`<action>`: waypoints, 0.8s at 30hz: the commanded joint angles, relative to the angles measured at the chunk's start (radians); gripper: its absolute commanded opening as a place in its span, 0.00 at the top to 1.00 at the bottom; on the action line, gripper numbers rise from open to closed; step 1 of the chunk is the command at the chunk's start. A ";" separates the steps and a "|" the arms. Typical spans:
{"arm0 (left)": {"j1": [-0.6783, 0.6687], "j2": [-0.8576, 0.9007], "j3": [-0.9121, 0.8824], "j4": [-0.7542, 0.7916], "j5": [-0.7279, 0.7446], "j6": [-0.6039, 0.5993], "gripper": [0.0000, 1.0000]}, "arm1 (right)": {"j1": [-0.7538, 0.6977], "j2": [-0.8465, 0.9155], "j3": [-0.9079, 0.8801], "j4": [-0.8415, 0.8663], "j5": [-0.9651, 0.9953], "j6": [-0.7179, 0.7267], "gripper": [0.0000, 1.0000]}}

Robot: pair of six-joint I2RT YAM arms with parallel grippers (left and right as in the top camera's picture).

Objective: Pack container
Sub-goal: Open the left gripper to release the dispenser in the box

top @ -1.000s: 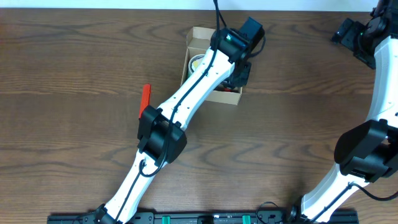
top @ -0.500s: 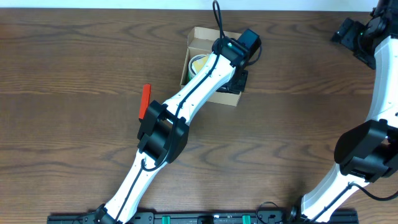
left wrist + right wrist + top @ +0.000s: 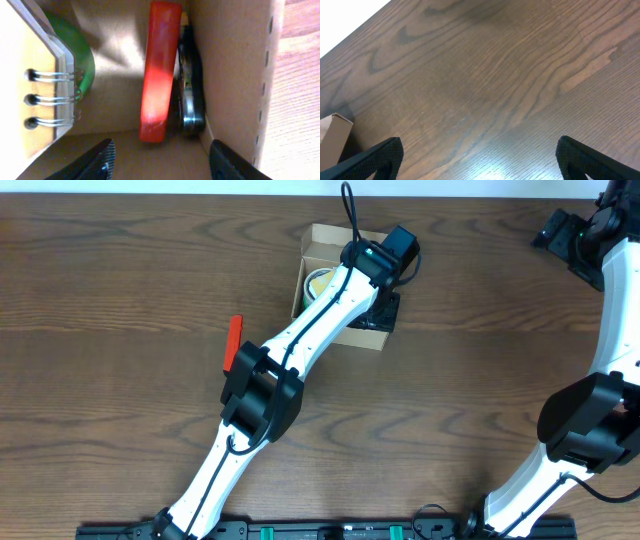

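Dark wood surface (image 3: pixel 120 260) | left fingers (image 3: pixel 100 159) parted, empty, inside container (image 3: pixel 322 238) over red piece (image 3: pixel 157 75) | right fingers (image 3: pixel 375 160) wide, empty | next: lift straight up, clear of cardboard wall

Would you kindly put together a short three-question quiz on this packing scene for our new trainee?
1. True or false: the left gripper is clamped on the red item inside the container.
2. Which of these lies on the table outside the container? A) a red object B) a blue cup C) a metal spoon
3. Fill in: the right gripper stands ____ over the table.
Key: 1 false, its fingers stand apart from the item; 2 A; 3 open.
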State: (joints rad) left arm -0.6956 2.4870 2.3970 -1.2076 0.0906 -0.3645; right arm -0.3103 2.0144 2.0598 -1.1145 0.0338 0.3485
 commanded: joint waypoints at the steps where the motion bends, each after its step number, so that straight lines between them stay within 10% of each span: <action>1: 0.001 -0.047 0.041 -0.019 0.011 0.013 0.39 | 0.003 -0.028 0.007 -0.002 0.003 0.010 0.01; 13: 0.001 -0.049 0.425 -0.230 -0.018 0.013 0.45 | 0.003 -0.028 0.007 -0.002 0.003 0.010 0.01; 24: 0.036 -0.063 0.609 -0.482 -0.340 0.098 0.48 | 0.003 -0.028 0.007 -0.002 0.003 0.010 0.01</action>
State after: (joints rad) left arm -0.6846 2.4508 2.9910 -1.6115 -0.1654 -0.3126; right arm -0.3103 2.0144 2.0598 -1.1149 0.0338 0.3485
